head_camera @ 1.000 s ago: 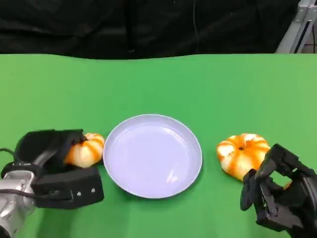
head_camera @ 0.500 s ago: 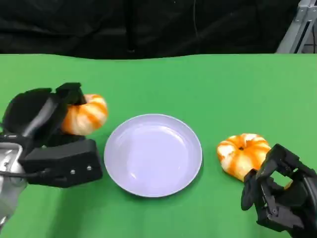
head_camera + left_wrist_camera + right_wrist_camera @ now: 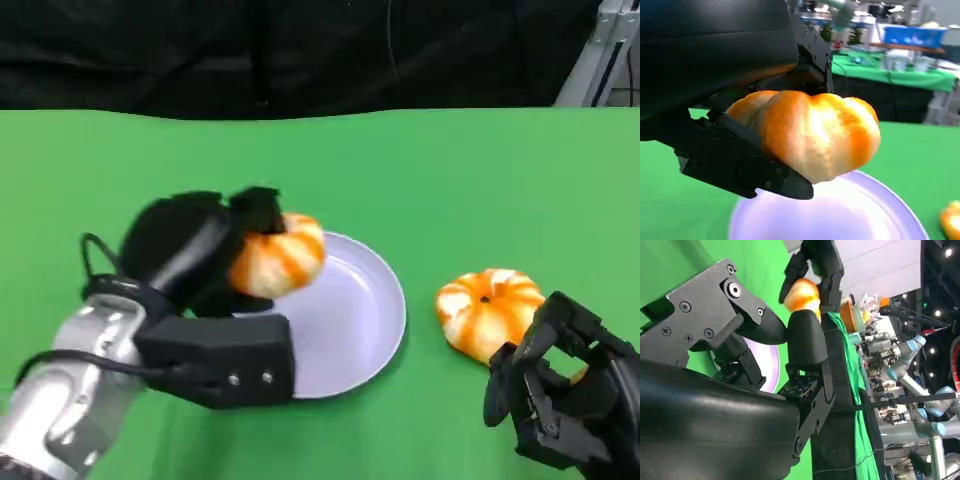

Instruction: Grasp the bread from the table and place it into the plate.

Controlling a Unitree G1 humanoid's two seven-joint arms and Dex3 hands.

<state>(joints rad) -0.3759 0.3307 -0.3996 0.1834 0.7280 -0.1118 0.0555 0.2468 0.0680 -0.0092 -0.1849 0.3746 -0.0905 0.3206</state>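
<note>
Left hand (image 3: 205,250) carried bread (image 3: 277,255) over plate (image 3: 375,310).

A green table (image 3: 450,180) fronts a black curtain (image 3: 300,50); a metal frame (image 3: 600,50) stands beyond.

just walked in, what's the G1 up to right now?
The left hand holds one bread roll in the air over the left rim of the pale plate, not yet set down. A second roll lies on the green table right of the plate, beside the right hand, which holds nothing.
</note>
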